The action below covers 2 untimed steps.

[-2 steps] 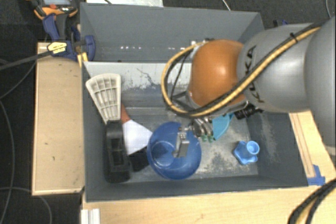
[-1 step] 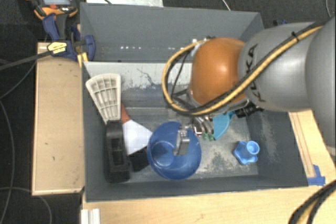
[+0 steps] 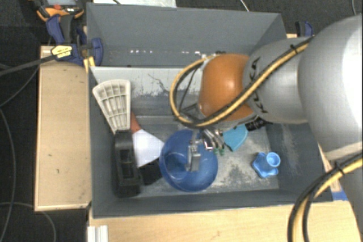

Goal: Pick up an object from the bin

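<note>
hand | over round, smooth blue bowl | front-centre of grey metal bin

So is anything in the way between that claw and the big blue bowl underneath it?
Nothing visible. The gripper is already right at the blue bowl, at the front middle of the bin. The white piece lies against the bowl's left side and the light-blue thing sits behind it to the right. Both are beside the bowl, not between.

The grey bin holds a blue bowl, white ribbed scoop, black block and small blue knob.
</note>
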### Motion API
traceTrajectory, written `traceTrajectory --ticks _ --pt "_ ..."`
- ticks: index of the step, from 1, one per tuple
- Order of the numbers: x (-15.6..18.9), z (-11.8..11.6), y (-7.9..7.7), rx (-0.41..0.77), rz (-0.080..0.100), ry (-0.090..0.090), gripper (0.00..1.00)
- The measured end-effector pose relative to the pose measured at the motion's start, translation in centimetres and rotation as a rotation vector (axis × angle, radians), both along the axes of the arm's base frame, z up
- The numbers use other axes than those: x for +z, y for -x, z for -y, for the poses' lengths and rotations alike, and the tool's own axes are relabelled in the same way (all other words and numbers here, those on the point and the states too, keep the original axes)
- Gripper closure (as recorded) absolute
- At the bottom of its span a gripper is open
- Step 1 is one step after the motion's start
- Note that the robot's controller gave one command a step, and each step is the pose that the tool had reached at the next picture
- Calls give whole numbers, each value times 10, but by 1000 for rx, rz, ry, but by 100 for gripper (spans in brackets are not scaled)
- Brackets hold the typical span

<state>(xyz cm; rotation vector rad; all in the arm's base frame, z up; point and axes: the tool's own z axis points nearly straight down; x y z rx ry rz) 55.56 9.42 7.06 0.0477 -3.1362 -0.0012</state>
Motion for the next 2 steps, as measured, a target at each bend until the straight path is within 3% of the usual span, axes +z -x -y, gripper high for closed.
traceTrajectory --ticks 1,2 --pt "0 15 -22 129 12 -2 0" --pt "1 0 0 1 0 -1 0"
